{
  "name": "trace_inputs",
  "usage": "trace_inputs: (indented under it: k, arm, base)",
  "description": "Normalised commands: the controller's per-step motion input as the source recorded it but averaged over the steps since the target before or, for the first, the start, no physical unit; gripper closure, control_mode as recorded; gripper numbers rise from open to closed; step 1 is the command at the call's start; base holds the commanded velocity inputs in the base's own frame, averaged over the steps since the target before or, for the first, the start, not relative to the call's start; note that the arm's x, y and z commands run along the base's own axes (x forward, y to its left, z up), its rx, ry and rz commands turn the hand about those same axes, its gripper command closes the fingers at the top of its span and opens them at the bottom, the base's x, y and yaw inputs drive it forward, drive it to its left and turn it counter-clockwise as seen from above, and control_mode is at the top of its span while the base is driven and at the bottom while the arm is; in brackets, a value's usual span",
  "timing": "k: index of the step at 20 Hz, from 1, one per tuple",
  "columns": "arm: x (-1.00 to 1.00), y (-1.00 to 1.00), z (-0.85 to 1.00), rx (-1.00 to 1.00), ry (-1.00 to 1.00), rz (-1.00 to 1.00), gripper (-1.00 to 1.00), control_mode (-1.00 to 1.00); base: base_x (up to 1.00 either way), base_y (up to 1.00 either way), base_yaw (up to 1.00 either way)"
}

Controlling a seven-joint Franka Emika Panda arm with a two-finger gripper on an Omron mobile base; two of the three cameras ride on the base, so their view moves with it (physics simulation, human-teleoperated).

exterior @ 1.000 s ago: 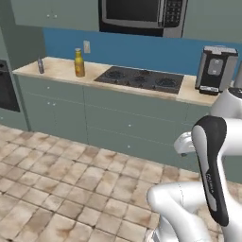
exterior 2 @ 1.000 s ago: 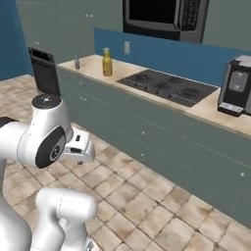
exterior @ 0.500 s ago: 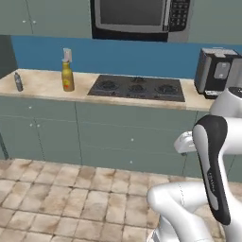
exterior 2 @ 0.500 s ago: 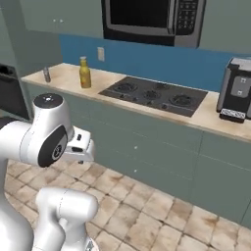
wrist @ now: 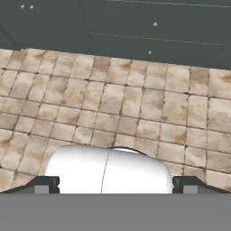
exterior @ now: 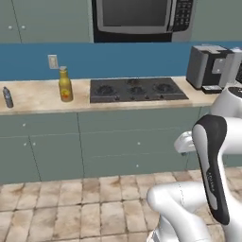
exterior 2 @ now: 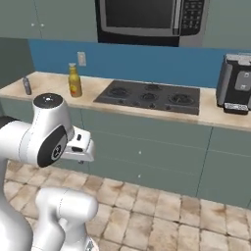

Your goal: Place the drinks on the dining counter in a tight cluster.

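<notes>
Two of the drinks stand on the beige wall counter (exterior: 38,97), not on the dining counter, which is out of view. The amber bottle (exterior: 65,85) (exterior 2: 74,81) with a yellow-red label stands left of the cooktop. The small greyish water bottle (exterior: 7,97) (exterior 2: 27,86) is further left along the same counter. My gripper (wrist: 115,186) is open, its two dark fingertips (wrist: 45,185) far apart with nothing between them. It is tucked low near my body, pointing down at the tiled floor, far from both bottles.
A black cooktop (exterior: 136,90) (exterior 2: 149,96) sits in the wall counter, under a microwave (exterior: 142,19). A coffee machine (exterior: 208,66) (exterior 2: 238,83) stands at the right end. Grey-green cabinets (exterior: 94,142) front the counter, with tiled floor (wrist: 126,103) between them and me.
The whole picture has shifted, so the base has moved and now faces the wall counter more squarely. The arm's pose is the same and the gripper stays open.
</notes>
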Motion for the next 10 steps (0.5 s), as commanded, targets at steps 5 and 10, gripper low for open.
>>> trace_inputs:
  k: [5,10]
  arm:
    - [0.00,0.00,0.00,0.00,0.00,0.00,-1.00,1.00]
    - [0.00,0.00,0.00,0.00,0.00,0.00,-1.00,1.00]
  base:
    - [0.33,0.95,-0.36]
    - [0.29,0.99,-0.34]
